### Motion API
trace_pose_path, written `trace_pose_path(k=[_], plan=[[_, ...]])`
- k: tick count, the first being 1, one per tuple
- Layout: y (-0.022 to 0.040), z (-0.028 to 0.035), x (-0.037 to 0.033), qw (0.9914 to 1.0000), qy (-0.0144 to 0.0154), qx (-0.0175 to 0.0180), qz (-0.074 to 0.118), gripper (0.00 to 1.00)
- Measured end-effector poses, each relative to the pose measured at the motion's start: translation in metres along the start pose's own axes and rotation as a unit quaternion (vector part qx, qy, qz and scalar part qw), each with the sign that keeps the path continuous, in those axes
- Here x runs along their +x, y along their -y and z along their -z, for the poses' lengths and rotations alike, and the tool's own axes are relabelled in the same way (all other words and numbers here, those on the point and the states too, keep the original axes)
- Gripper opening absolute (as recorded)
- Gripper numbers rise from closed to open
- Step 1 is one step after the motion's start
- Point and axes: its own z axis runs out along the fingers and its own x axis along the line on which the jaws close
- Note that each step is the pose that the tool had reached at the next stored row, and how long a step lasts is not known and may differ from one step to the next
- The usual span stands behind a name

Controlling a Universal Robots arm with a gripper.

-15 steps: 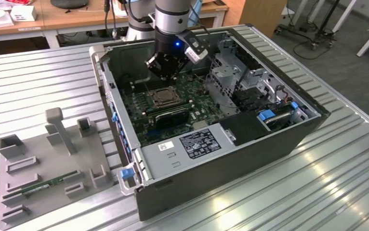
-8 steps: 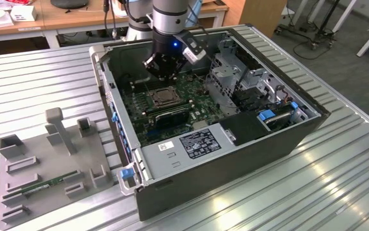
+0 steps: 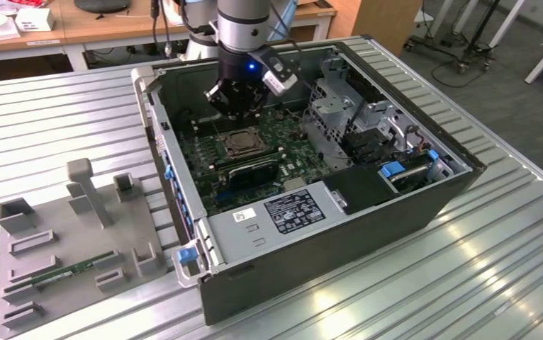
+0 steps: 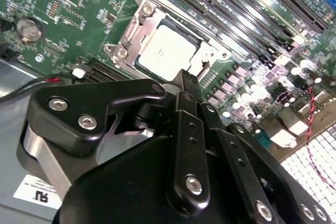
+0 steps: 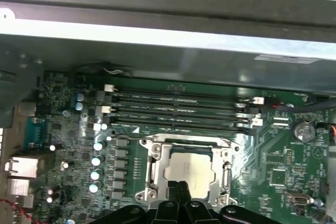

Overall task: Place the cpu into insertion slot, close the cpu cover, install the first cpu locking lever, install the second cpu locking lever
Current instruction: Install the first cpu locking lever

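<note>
The cpu (image 4: 168, 52) lies flat in the insertion slot (image 4: 137, 22) on the green board, its silver-tan face up; it also shows in the first wrist view (image 5: 191, 169) and in the exterior view (image 3: 238, 144). The cpu cover (image 5: 157, 163) lies down around it as a silver frame, its tab (image 4: 212, 53) beside the chip. My gripper (image 3: 237, 113) hangs inside the open case, just above the socket's edge. Its black fingertips (image 5: 181, 186) are pressed together with nothing between them, and in the second wrist view the tips (image 4: 186, 77) end at the chip's rim.
Long black memory slots (image 5: 178, 111) run beside the socket. The case walls (image 3: 163, 142), a drive cage (image 3: 338, 106) and the power supply (image 3: 290, 209) close in the board. On the exterior view's left stands a grey fixture (image 3: 64, 241) holding a memory stick (image 3: 68, 271).
</note>
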Motion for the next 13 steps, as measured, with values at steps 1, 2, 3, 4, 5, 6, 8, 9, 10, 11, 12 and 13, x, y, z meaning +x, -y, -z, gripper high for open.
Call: trace_pose_path(k=[1,2,3,4,5,6,8,9,10,11,12,13], plan=[[-0.0001,0.0000,0.0018,1.00000,0.0000,0.0000,0.000,0.11],[-0.0002,-0.0001,0.0035,1.00000,0.0000,0.0000,0.000,0.11],[-0.0003,-0.0001,0.0050,1.00000,0.0000,0.0000,0.000,0.11],[-0.0004,-0.0002,0.0067,1.00000,0.0000,0.0000,0.000,0.11],[-0.0005,-0.0002,0.0083,1.00000,0.0000,0.0000,0.000,0.11],[-0.0006,-0.0003,0.0098,1.00000,0.0000,0.0000,0.000,0.11],[-0.0008,-0.0004,0.0127,1.00000,0.0000,-0.0001,0.000,0.11],[-0.0008,-0.0004,0.0141,1.00000,0.0000,0.0000,0.000,0.11],[-0.0010,-0.0004,0.0157,1.00000,0.0000,0.0000,0.000,0.11],[-0.0010,-0.0005,0.0172,1.00000,0.0000,0.0000,0.000,0.11],[-0.0011,-0.0005,0.0185,1.00000,0.0000,0.0000,0.000,0.11],[-0.0012,-0.0006,0.0196,1.00000,0.0000,0.0000,0.000,0.11]])
